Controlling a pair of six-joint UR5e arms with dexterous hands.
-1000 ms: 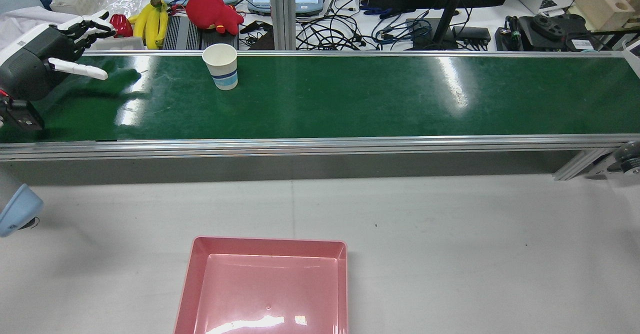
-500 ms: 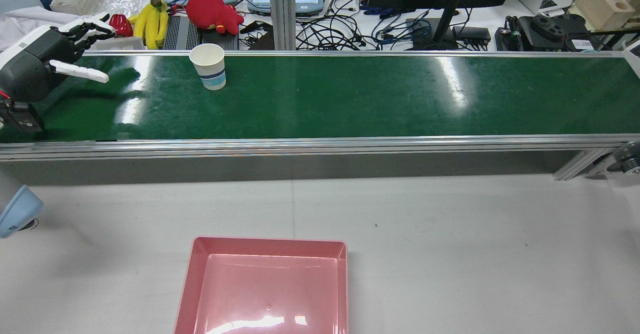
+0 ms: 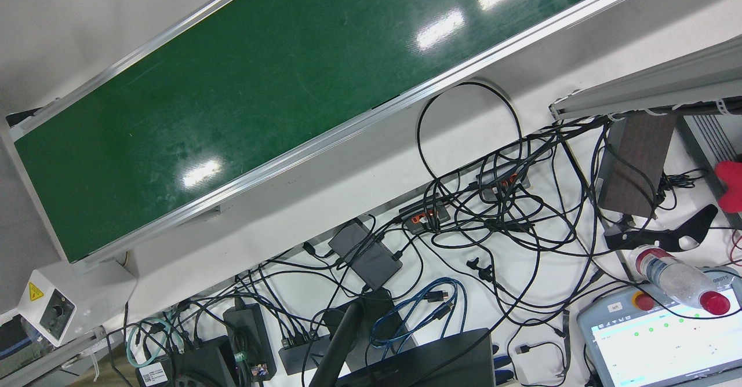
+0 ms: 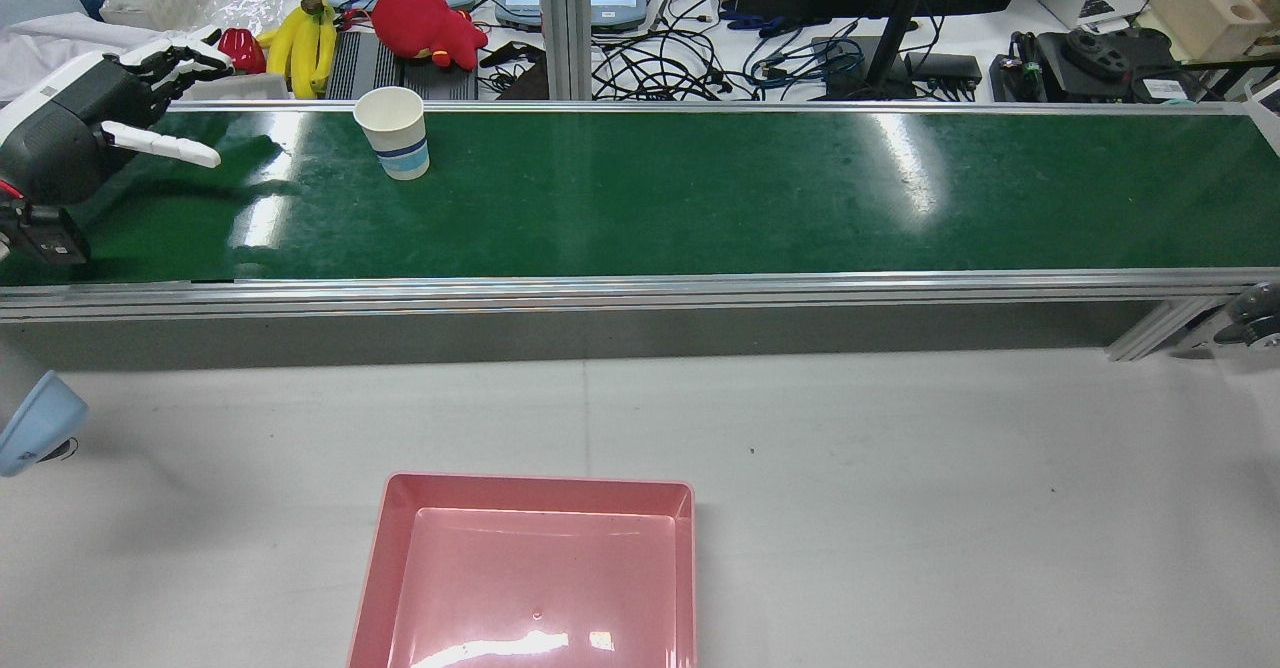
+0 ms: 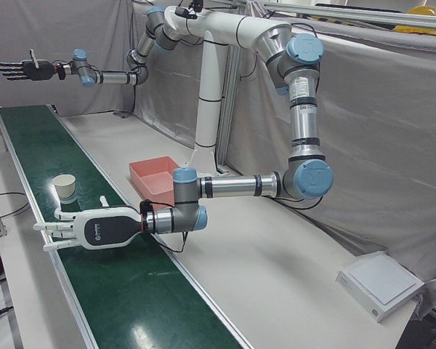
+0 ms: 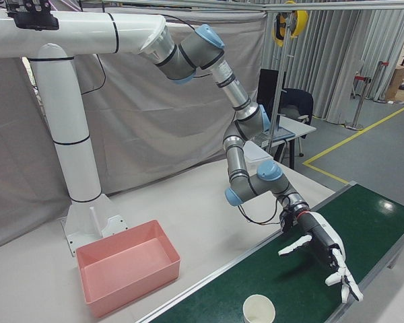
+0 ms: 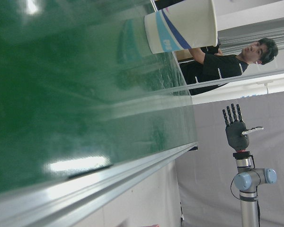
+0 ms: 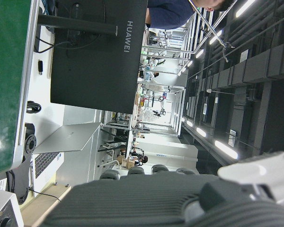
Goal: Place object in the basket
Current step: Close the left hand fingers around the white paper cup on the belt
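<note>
The paper cup [image 4: 392,132] stands upright on the green belt [image 4: 700,198], untouched, near the open-fingered, empty left hand [image 4: 95,128], while the pink basket [image 4: 530,568] sits empty on the table, so grasping and placing remain.

A white-and-black left hand [image 5: 80,229] hovers low over the long green conveyor belt [image 5: 123,291], fingers spread and empty. Beyond its fingertips stands a white paper cup [image 5: 64,186]; behind its wrist sits a pink plastic basket [image 5: 151,177].
</note>
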